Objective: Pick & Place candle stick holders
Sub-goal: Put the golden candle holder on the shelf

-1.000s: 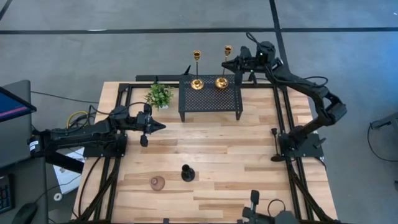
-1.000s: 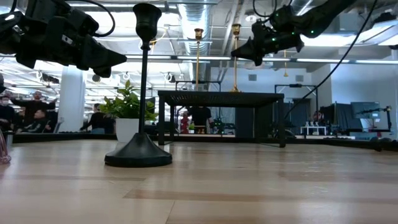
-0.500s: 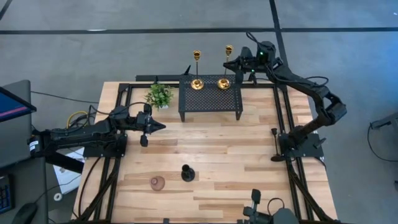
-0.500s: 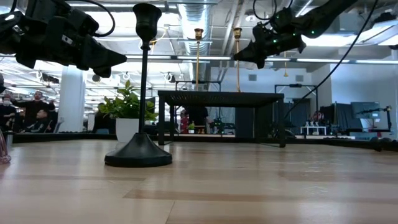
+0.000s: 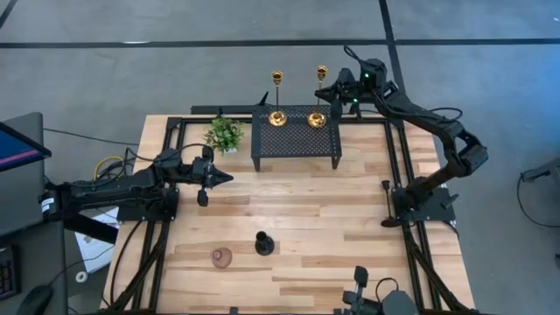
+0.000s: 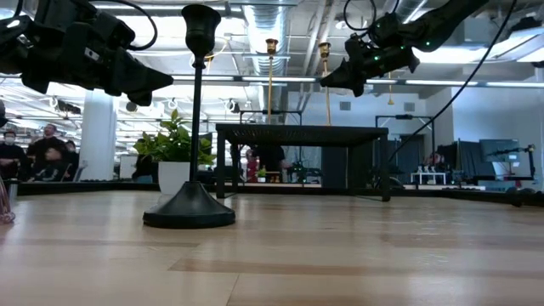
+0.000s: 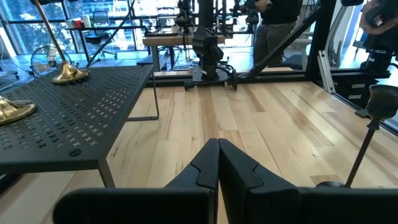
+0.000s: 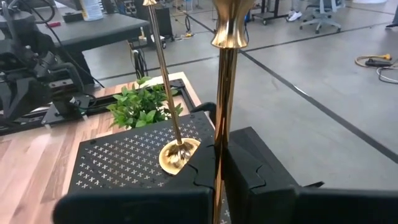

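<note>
- I am holding my right gripper (image 5: 325, 91) up at the far edge of the desk (image 5: 350, 219), above the back right corner of the black mesh stand (image 5: 296, 134).
- My right jaws are shut on the thin stem of the right gold candle holder (image 5: 318, 96); in my right wrist view the stem (image 8: 222, 93) is running straight up between the two dark fingers (image 8: 249, 163), which are pressing in on it from both sides.
- That holder's round base is sitting at the stand's back right corner.
- The left gold candle holder (image 5: 277, 98) is standing upright on the stand just beside it, untouched.
- I am hovering my left gripper (image 5: 219, 178) over the left side of the desk, near the green potted plant (image 5: 224, 133); its jaws are pressed together with nothing between them.
- The black candle holder (image 5: 263, 243) is standing on the near part of the desk, with the squat pinkish-brown one (image 5: 221, 257) close to it, apart.
- I am finding no readable writing or labels anywhere.
</note>
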